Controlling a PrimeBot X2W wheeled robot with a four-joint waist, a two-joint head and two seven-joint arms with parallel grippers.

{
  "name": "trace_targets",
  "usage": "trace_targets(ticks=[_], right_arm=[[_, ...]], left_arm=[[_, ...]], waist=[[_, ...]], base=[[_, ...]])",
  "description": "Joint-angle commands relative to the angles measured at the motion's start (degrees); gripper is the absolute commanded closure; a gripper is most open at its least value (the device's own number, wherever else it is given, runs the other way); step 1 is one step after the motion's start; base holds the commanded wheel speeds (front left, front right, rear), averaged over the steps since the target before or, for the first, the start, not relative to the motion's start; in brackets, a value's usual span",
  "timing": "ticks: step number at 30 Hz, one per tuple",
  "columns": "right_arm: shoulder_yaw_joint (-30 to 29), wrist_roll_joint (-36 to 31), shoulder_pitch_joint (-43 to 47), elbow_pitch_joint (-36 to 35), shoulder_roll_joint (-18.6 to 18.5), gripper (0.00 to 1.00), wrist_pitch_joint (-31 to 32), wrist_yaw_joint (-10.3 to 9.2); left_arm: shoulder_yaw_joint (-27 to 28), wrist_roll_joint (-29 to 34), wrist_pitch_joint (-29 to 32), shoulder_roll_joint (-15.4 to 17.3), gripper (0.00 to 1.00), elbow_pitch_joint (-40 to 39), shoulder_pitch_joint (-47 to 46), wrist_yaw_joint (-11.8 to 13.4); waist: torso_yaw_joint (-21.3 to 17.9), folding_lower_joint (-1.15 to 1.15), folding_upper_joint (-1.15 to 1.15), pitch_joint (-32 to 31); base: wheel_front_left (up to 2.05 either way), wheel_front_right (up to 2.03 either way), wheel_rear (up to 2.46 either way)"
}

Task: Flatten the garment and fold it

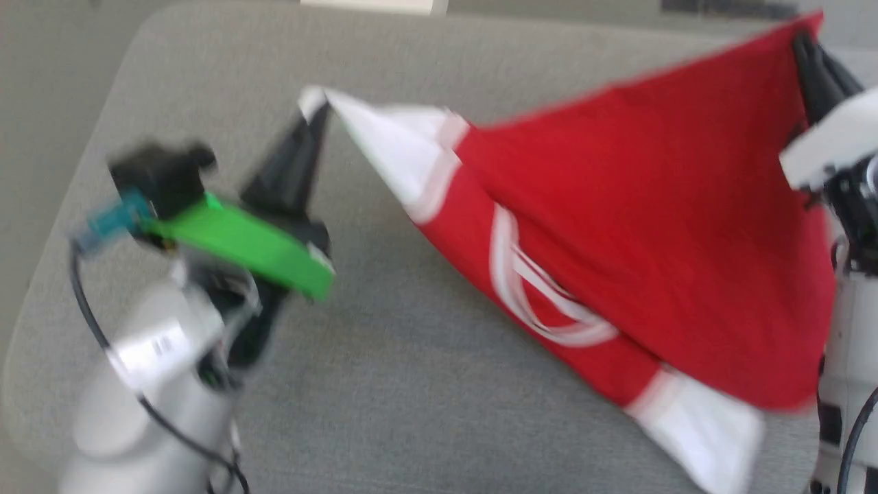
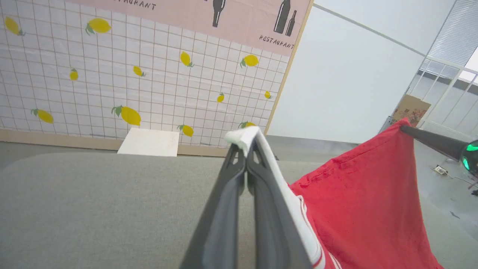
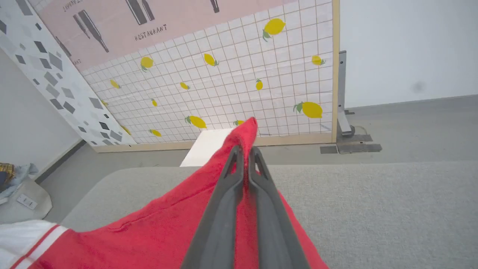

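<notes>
We had the garment (image 1: 651,206) up in the air over the tabletop (image 1: 411,384), strung between both arms. Our left end effector (image 2: 244,147) was pressed together on the tip of a white sleeve (image 1: 398,147), and our right end effector (image 3: 244,151) was pinching a red corner; which edge of the shirt that was we could not tell. The cloth sagged between the two grips, collar (image 1: 542,295) low. The head view was too blurred to show whether the lowest folds touched the tabletop. We judged it light, soft and limp: it would drape and crease freely, hold no shape of its own, and might slide out of a thin pinch if tugged hard. Hems, sleeve ends and shoulder seams seemed the best places to hold, since the doubled cloth there gives the fingers more to bite. The tabletop was grey, cloth-like and round-cornered, likely grippy enough to drag the shirt flat. Behind it stood a tiled panel (image 2: 130,86) printed with lemons under a pink restaurant banner (image 2: 194,15), a white board (image 2: 149,142) leaning at its foot, plain white walls and a grey floor.
</notes>
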Motion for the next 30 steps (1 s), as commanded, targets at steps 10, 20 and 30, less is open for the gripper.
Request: trace_targets(ticks=[10, 20, 30], right_arm=[[5.5, -3.9, -16.4, 10.5, 1.0, 1.00, -3.5, -0.08], [3.6, -11.7, -35.0, 27.4, 1.9, 1.00, -7.1, -0.08], [1.6, -15.0, -47.7, 39.8, 2.0, 1.00, -10.5, -0.08]], left_arm=[[1.8, 1.0, 5.8, 0.9, 1.00, 14.6, -24.7, -1.6], [4.0, 3.5, 8.3, 2.3, 1.00, 28.7, -47.6, -0.1], [2.7, 5.2, 7.8, -1.5, 1.00, 36.3, -61.5, 1.1]], waist=[[-7.5, 0.00, 0.00, -9.6], [-10.6, 0.00, 0.00, -6.7], [-11.7, 0.00, 0.00, 2.1]], base=[[0.00, 0.00, 0.00], [0.00, 0.00, 0.00], [0.00, 0.00, 0.00]])
